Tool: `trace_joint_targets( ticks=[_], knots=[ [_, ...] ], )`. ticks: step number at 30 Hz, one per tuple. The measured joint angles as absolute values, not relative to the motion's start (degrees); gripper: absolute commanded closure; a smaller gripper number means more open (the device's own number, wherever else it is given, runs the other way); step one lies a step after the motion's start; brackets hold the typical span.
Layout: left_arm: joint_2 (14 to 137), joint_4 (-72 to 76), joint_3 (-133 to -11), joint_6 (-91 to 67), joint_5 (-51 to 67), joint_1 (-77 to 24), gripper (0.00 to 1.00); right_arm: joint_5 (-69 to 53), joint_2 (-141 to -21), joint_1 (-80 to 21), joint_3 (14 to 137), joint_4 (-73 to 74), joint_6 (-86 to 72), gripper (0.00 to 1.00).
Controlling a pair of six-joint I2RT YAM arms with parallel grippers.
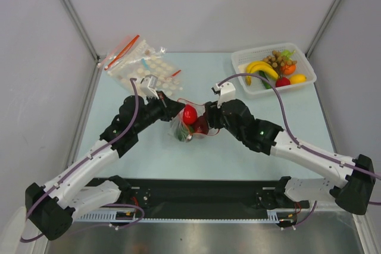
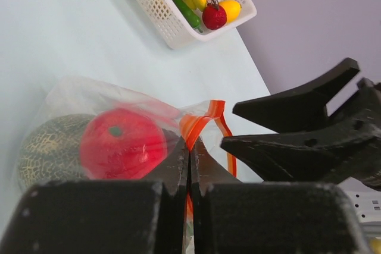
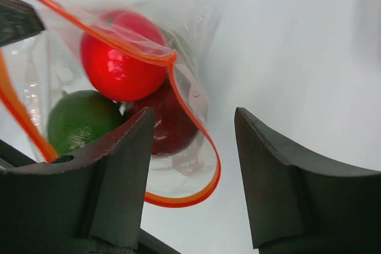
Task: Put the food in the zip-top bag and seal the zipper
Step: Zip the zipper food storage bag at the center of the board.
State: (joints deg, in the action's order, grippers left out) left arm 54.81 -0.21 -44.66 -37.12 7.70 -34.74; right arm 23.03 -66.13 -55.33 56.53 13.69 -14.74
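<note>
The clear zip-top bag (image 1: pixel 186 124) lies mid-table between both arms. It holds a shiny red round fruit (image 3: pixel 122 57), a dark red piece (image 3: pixel 172 126), a dark green ball (image 3: pixel 80 120) and a rough grey-green ball (image 2: pixel 47 147). Its red zipper (image 3: pixel 196 191) hangs open in a loop. My left gripper (image 2: pixel 189 150) is shut on the zipper strip (image 2: pixel 199 122) at one end of the mouth. My right gripper (image 3: pixel 193 141) is open, its jaws straddling the zipper loop at the bag's mouth without touching it.
A white basket (image 1: pixel 241 63) at the back right holds yellow bananas (image 1: pixel 263 68), a brown grape bunch and other toy produce. Clear bags showing pale discs (image 1: pixel 140 63) lie at the back left. Grey walls close in the table on three sides.
</note>
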Motion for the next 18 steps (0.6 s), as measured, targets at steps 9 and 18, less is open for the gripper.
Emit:
trace_joint_targets(
  ticks=[9,18],
  knots=[
    [54.06,-1.19,-44.66,-36.32,4.25,-34.74,0.99,20.27,-73.65,-52.51,61.06,20.03,-17.61,0.36],
    [50.37,-1.98,-43.83,-34.44,-4.54,-34.72,0.96,18.96,-76.36,-53.91,64.90,25.08,-22.22,0.45]
  ],
)
